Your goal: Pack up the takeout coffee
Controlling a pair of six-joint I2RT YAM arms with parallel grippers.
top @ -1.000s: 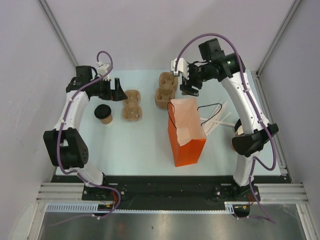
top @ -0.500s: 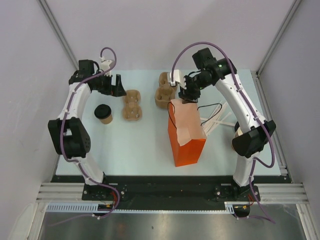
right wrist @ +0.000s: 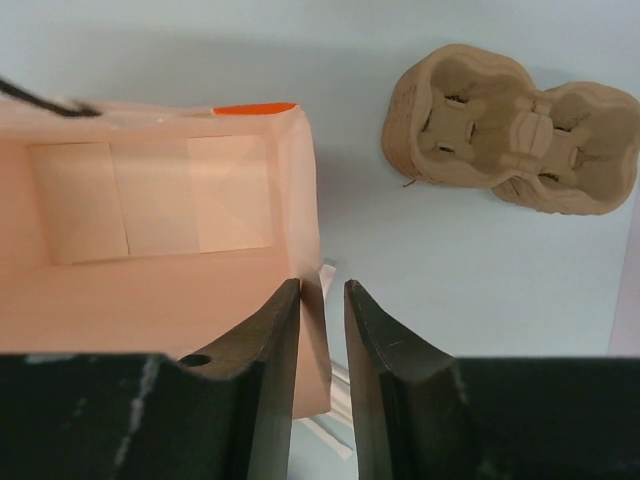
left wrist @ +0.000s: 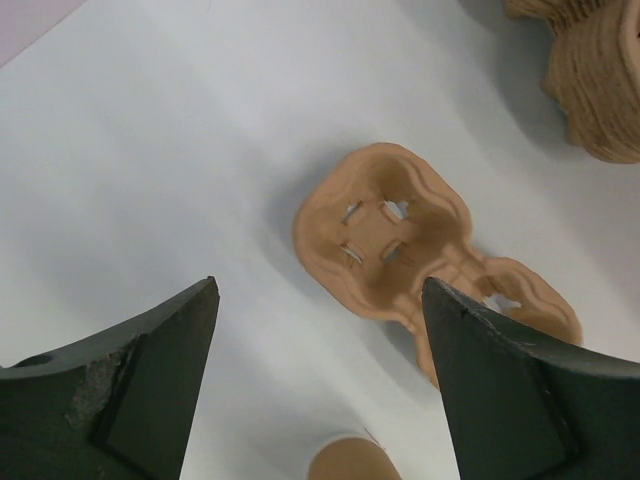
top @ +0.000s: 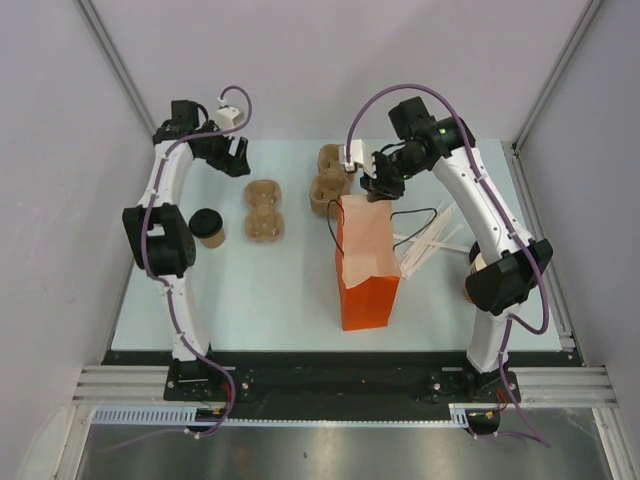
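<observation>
The bag (top: 368, 290) is matt orange paper, the carrier (left wrist: 385, 245) rough moulded pulp, the cup (top: 212, 238) tan paper under a black plastic lid (top: 206, 220), the worktop (top: 280, 300) smooth, matt.

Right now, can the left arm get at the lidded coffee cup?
Probably yes. The coffee cup stands alone, apart from the pulp carrier, with nothing over its black lid. The left gripper is open and empty, farther back. Only the arm's own elbow sits close beside the cup.

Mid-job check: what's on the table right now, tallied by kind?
Lidded coffee cup: 1
Loose pulp carrier: 1
Pulp carrier stack: 1
Orange paper bag: 1
White stick bundle: 1
Tan cup stack, half hidden: 1
Total: 6
</observation>
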